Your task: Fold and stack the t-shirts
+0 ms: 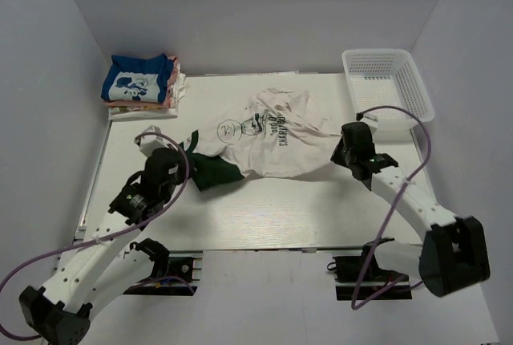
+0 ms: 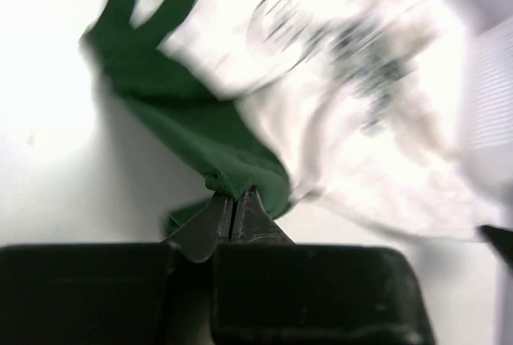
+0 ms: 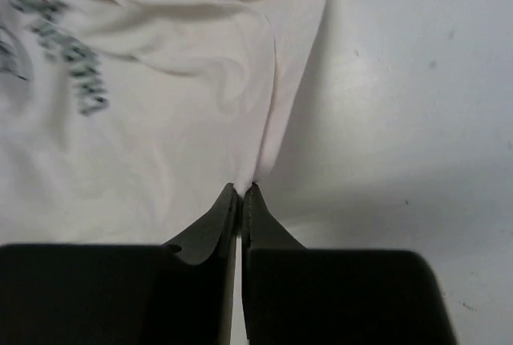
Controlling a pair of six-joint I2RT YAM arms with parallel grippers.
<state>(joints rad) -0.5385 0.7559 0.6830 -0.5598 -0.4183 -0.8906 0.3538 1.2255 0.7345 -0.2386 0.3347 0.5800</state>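
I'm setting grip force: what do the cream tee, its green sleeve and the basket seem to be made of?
The cream tee looks like soft matte knit cloth, probably cotton, since it wrinkles and drapes. The green sleeve looks like similar matte cloth and bunches limply. The basket appears to be rigid white plastic with moulded mesh walls.

The left hand (image 2: 233, 198) pinches the dark green sleeve of the cream t-shirt (image 2: 361, 152).

A robotics lab test cell: plain white panels (image 1: 256, 8) box in the white table (image 1: 280, 209) on its left, far and right sides, and a left arm (image 1: 104, 245) and right arm (image 1: 405, 196) trailing purple cables (image 1: 393, 107) are bolted at its near edge.
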